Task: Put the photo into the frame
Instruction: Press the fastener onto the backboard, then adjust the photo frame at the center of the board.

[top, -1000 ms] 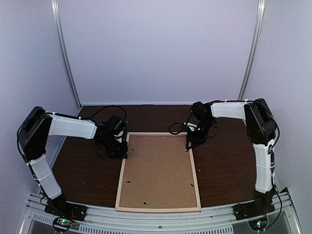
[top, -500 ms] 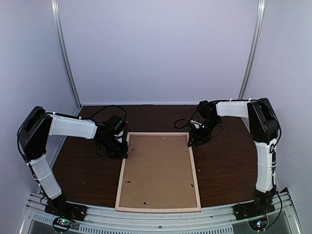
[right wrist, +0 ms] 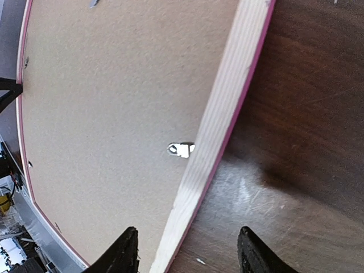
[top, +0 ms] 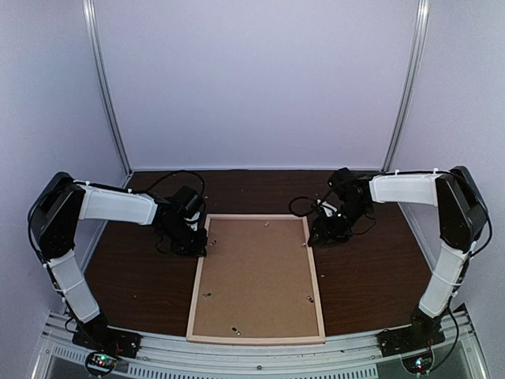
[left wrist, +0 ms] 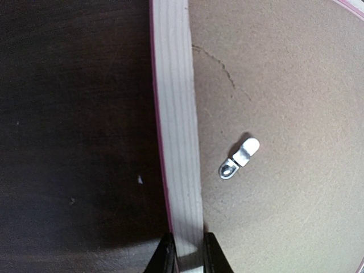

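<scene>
The frame (top: pixel 192 294) lies face down on the table, its pale wood back up and a thin pink edge showing. The photo is out of view. A brown backing board (top: pixel 256 276) fills the frame's opening. My left gripper (top: pixel 197 243) is shut on the frame's left bar (left wrist: pixel 176 114) near the far left corner, one finger on each side (left wrist: pixel 186 257). At the right bar's far end, my right gripper (top: pixel 317 234) is open. Its fingers stand wide apart astride that bar (right wrist: pixel 227 102), clear of it (right wrist: pixel 187 251).
Small metal tabs sit on the backing board: one (left wrist: pixel 242 158) near the left bar, one (right wrist: pixel 182 149) against the right bar, others near the front. The dark wood table (top: pixel 371 276) lies on both sides. White walls enclose the back and sides.
My right gripper has opened wider and shifted right, from over the board's far right corner to the frame's right bar; its arm swung outward. The left arm and frame have not moved.
</scene>
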Robot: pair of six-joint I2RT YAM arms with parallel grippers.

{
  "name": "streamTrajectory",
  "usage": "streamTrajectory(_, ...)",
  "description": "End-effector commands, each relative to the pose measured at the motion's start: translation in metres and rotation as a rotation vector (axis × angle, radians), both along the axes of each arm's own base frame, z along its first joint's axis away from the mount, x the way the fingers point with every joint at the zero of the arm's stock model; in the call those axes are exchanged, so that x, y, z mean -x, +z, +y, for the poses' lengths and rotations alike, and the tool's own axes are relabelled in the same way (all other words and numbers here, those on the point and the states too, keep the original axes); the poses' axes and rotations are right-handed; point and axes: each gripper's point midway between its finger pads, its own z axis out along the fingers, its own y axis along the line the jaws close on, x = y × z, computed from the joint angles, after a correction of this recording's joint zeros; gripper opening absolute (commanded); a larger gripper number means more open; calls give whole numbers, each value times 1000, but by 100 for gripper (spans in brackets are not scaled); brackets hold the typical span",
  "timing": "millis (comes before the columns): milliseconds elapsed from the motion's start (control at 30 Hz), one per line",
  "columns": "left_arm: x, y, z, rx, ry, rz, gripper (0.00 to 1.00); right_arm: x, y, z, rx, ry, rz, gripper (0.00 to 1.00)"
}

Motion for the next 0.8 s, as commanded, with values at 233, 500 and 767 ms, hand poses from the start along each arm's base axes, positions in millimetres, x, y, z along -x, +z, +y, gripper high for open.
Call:
streamTrajectory(233,-3,-2,-12,25,-42,-26,16,36,-20,13,56,-29,-16,59)
streamTrajectory(500,-5,0,-14,28,-49,-32,16,44,-32,19,72,-29,-5,50)
streamTrajectory(767,-6,3,-13,31,-43,-43,16,29,-38,9,186,-44,-36,29)
